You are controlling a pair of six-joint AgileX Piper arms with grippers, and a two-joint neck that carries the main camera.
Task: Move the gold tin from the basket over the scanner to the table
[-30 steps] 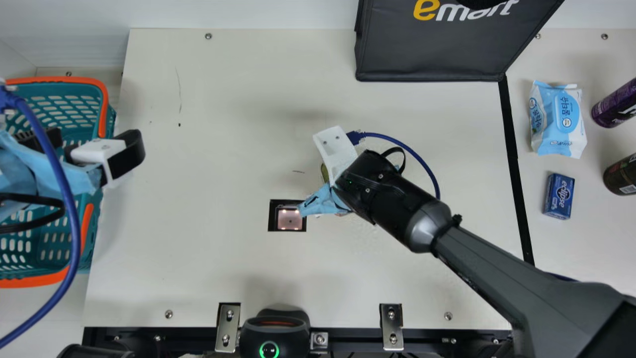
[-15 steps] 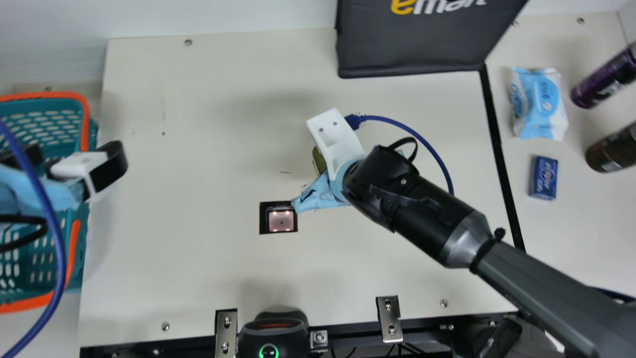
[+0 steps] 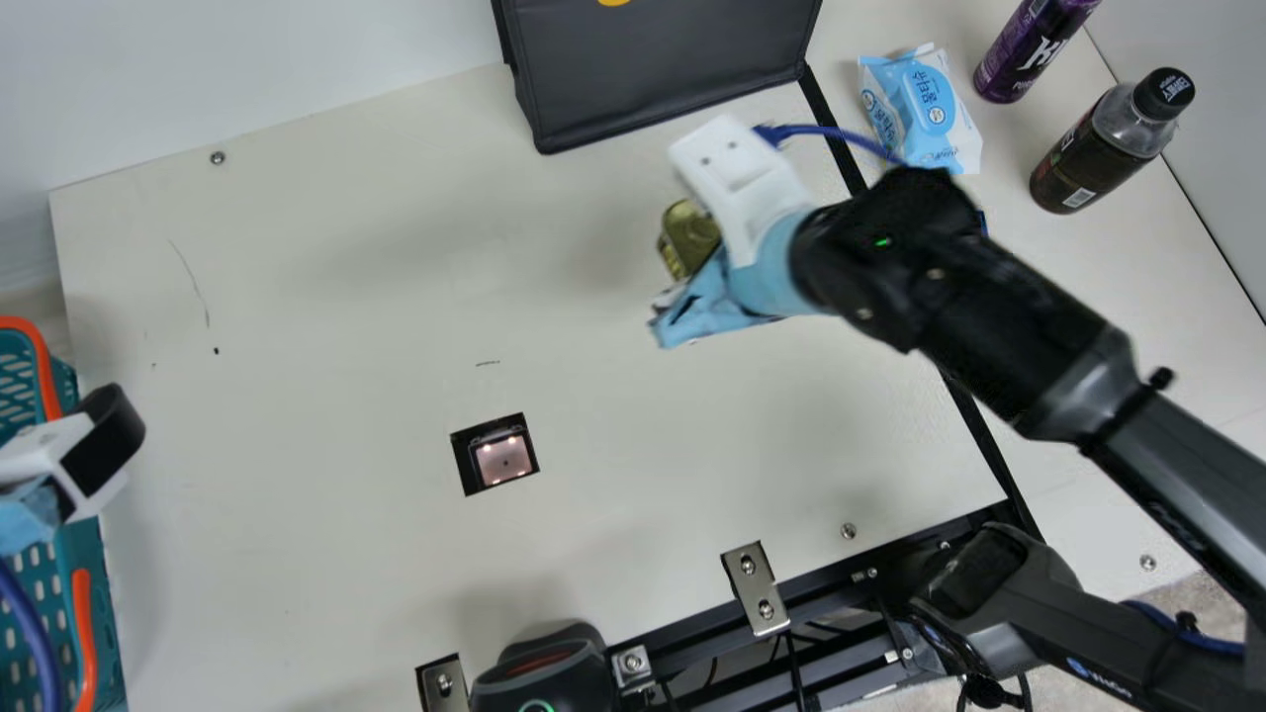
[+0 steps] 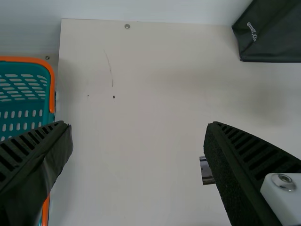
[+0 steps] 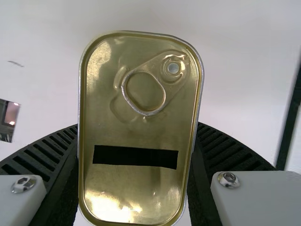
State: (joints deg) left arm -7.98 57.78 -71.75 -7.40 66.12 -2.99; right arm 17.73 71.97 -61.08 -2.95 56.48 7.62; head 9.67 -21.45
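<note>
Moved since the earlier frames: right gripper and its gold tin, from close beside the scanner window to a spot well apart from it, nearer the bag; main camera turned as well. Table, cream, black tape line down its right side. Right gripper, ribbed fingers clamped on the two long sides of the tin. Left gripper, by the table's left edge at the basket's near side; two ribbed fingers spread wide, bare table and basket edge seen between and beyond them. Bag, black, flat-fronted, at the table's far edge; contents hidden. Basket, teal slotted plastic with orange rim, beside the table's left edge, partly in view; contents cannot be told. Bottle, black cap, clear shoulder, dark label, right of the tape line. Wet-wipe pack, blue and white, soft, lid flap uppermost, between bag and bottle. Purple cylindrical container, just beside the pack. Tin, rounded oblong, ring-pull lid facing the right wrist camera, black strip across it, held between those fingers. Scanner window, square, lit pinkish, black surround, set in the table.
</note>
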